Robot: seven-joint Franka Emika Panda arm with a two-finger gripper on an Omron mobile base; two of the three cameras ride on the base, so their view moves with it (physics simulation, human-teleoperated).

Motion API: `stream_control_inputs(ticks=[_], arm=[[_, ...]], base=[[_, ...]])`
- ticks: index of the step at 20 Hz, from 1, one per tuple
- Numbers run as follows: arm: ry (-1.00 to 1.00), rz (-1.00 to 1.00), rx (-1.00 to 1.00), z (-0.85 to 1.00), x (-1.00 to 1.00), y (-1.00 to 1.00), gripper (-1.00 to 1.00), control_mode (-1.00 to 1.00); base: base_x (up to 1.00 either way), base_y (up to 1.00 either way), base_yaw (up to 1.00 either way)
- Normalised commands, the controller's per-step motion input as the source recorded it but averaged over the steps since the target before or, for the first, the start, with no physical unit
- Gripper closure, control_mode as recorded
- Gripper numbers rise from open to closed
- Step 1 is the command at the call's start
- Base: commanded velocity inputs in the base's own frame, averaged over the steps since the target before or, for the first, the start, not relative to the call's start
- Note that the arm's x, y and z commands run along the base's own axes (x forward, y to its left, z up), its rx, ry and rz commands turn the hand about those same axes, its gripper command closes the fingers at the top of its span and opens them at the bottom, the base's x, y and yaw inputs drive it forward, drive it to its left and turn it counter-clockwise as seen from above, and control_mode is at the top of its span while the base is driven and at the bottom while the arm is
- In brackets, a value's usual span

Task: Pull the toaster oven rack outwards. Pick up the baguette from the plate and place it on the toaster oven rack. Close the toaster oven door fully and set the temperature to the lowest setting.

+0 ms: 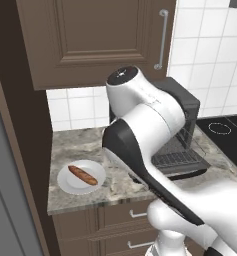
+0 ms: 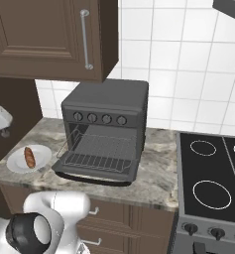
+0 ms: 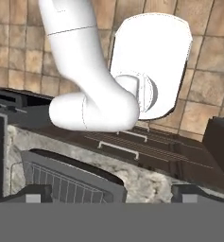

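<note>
The toaster oven (image 2: 105, 124) stands at the back of the worktop (image 2: 158, 176) with the toaster oven door (image 2: 96, 171) dropped flat. The toaster oven rack (image 2: 101, 151) already juts out over the door, so the first step looks done. The baguette (image 2: 29, 157) still lies on the plate (image 2: 17, 163), at about nine o'clock from the oven and just beside the door's corner. The gripper (image 3: 111, 193) holds nothing, its fingers spread wide above the door's edge. Picking up and placing the bread, closing the door and turning the temperature knob all remain.
</note>
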Motion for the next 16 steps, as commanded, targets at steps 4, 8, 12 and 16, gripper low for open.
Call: stream_control_inputs(ticks=[4,8,12,16], arm=[[0.19,0.13,0.16,-0.28,0.13,0.00,-1.00,-1.00],[0.16,0.13,0.16,-0.34,0.07,0.00,-1.00,-1.00],[0.11,0.11,0.12,-0.47,0.12,0.03,-1.00,-1.00],[0.01,0.07,0.14,-0.42,0.09,0.18,-1.00,-1.00]], base=[[0.00,0.00,0.00],[0.00,0.00,0.00],[0.00,0.00,0.00],[0.00,0.00,0.00]])
